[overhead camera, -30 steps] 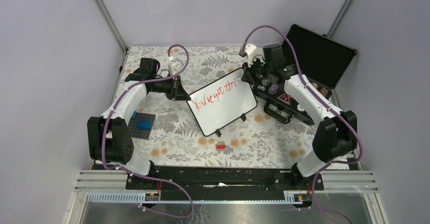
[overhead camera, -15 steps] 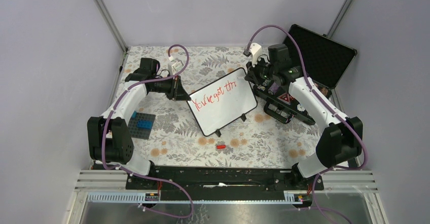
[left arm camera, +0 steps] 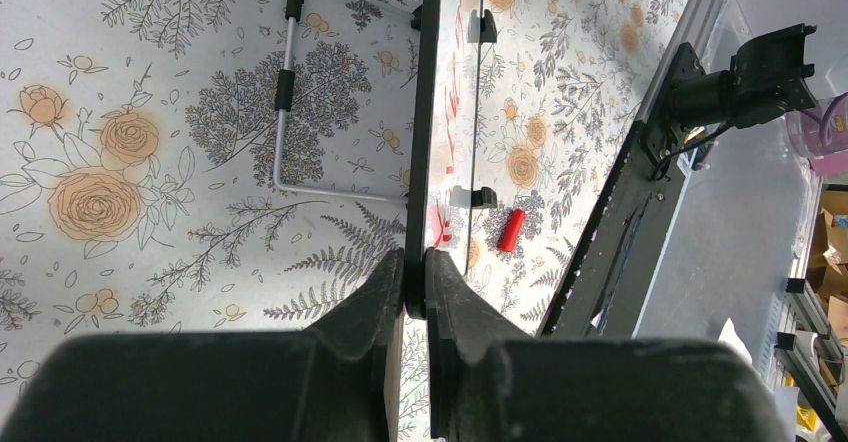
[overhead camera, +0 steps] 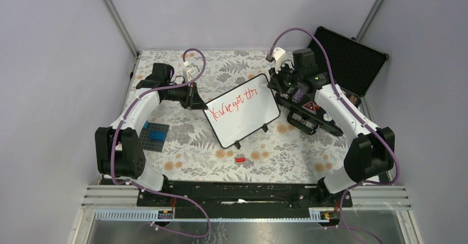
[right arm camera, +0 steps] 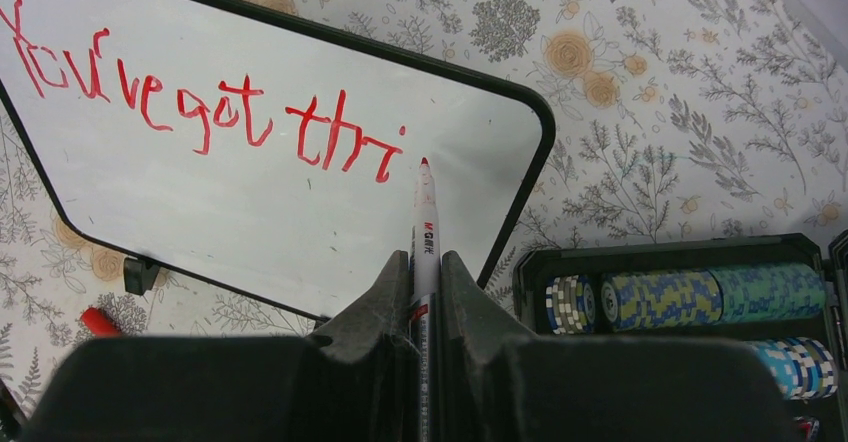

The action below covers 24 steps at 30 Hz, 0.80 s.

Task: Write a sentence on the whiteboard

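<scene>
The whiteboard point(overhead camera: 245, 114) stands tilted at the table's middle, white with a thin black rim. Red writing on it point(overhead camera: 230, 104) reads "You've got thi" in one slanted line; it also shows in the right wrist view point(right arm camera: 200, 102). My left gripper point(overhead camera: 198, 101) is shut on the board's left edge, seen edge-on in the left wrist view point(left arm camera: 415, 272). My right gripper point(overhead camera: 281, 84) is shut on a white marker point(right arm camera: 425, 237); its red tip sits just right of the last letter, at the board's surface or a hair off it. The whiteboard takes up the upper left of the right wrist view point(right arm camera: 250, 192).
A red marker cap point(overhead camera: 240, 159) lies on the floral cloth in front of the board. An open black hinged case point(overhead camera: 342, 62) with poker chips point(right arm camera: 660, 297) stands at the right. A dark plate with blue bricks point(overhead camera: 153, 135) lies at the left. The board's wire stand point(left arm camera: 285, 92) shows behind it.
My right gripper with the marker has shifted a little to the right along the board's top right corner. The left arm and the board have not moved.
</scene>
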{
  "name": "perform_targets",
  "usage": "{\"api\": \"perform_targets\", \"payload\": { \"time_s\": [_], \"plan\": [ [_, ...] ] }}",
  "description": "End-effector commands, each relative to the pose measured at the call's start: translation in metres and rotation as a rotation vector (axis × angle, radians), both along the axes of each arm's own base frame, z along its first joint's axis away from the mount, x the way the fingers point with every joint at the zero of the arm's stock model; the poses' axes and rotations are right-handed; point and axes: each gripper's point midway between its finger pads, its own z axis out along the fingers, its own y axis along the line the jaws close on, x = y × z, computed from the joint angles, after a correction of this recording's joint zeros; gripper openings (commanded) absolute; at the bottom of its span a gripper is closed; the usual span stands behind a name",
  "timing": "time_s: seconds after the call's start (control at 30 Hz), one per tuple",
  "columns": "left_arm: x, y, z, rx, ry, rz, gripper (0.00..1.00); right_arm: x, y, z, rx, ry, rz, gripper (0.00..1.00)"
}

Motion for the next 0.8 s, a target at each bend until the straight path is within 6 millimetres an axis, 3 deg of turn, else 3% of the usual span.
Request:
{"api": "perform_targets", "payload": {
  "time_s": [0.0, 0.77],
  "plan": [
    [0.0145, 0.0015, 0.0002, 0.046, -0.084, -0.002, 0.0, -0.0011, 0.0018, 0.0001, 0.015, -0.013, 0.019, 0.0],
    [0.0147, 0.0006, -0.0003, 0.046, -0.08, -0.003, 0.0, -0.0005, 0.0033, 0.0005, 0.025, -0.004, 0.015, 0.0]
  ]
}}
